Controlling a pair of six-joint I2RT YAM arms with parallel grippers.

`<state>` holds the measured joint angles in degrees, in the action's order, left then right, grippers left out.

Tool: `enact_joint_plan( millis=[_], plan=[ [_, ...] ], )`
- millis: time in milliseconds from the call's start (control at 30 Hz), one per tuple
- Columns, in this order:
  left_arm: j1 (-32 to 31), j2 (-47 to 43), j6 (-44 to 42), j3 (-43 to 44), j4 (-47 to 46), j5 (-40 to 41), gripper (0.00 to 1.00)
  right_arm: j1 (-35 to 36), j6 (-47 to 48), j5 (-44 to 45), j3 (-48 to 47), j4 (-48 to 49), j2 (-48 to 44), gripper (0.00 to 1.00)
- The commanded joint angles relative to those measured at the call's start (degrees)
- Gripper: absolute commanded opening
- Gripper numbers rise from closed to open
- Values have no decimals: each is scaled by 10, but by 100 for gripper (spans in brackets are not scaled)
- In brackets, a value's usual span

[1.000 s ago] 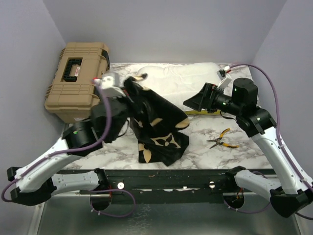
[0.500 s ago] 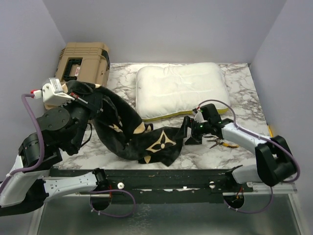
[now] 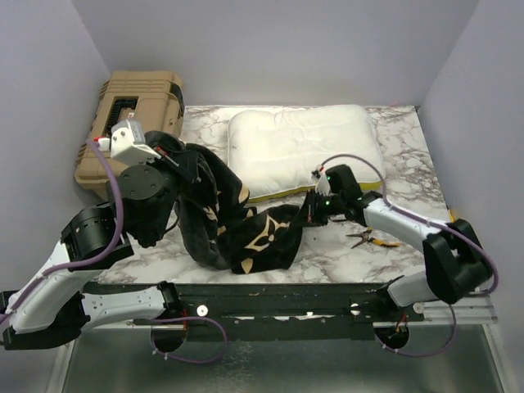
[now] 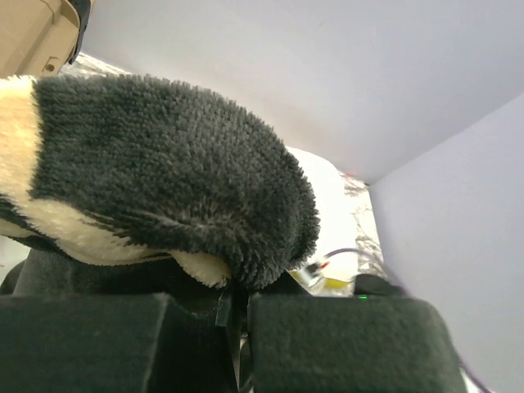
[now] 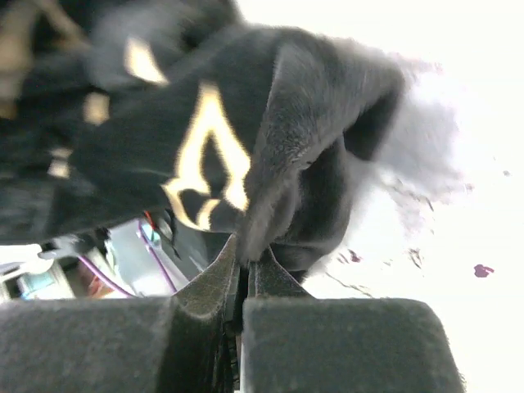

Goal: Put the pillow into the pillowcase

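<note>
Jaws: left gripper (image 4: 237, 309) and right gripper (image 5: 243, 272) both clamped on pillowcase (image 3: 246, 233), at its 10 and 3 o'clock ends. Right pinch looks shallow; it could slip, or trap both layers and block the pillow (image 3: 303, 147).

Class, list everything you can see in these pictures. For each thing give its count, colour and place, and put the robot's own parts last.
pillow: one, cream-white with a yellow edge band, lying flat at the far middle of the table.
pillowcase: one, black plush with tan flower motifs, strung between the two grippers, its middle sagging onto the near-left table.
toolbox: one, tan with black fittings, far left corner.
pliers: one pair, yellow-orange handles, on the table beside the right arm.
table: one, white-grey marble pattern.
left gripper: one, black, raised at the left, shut on the pillowcase.
right gripper: one, black, low near the pillow's front edge, shut on a pillowcase fold.
</note>
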<state>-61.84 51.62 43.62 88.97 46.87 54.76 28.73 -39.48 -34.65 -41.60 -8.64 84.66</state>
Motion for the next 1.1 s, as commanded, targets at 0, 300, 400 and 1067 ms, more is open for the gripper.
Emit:
enact_joint_plan(
  millis=[0, 300, 400, 1067],
  plan=[
    [1, 12, 28, 21, 1, 50, 0, -20, 41, 99, -117, -99, -124, 0],
    [1, 66, 48, 26, -70, 146, 0, -55, 93, 287, -367, -236, -267, 0],
    [0, 94, 2, 61, -84, 173, 0, -55, 120, 299, -394, -218, -284, 0],
    [0, -32, 27, 6, 91, 224, 99, -55, 191, 72, -273, -264, -375, 0]
  ],
)
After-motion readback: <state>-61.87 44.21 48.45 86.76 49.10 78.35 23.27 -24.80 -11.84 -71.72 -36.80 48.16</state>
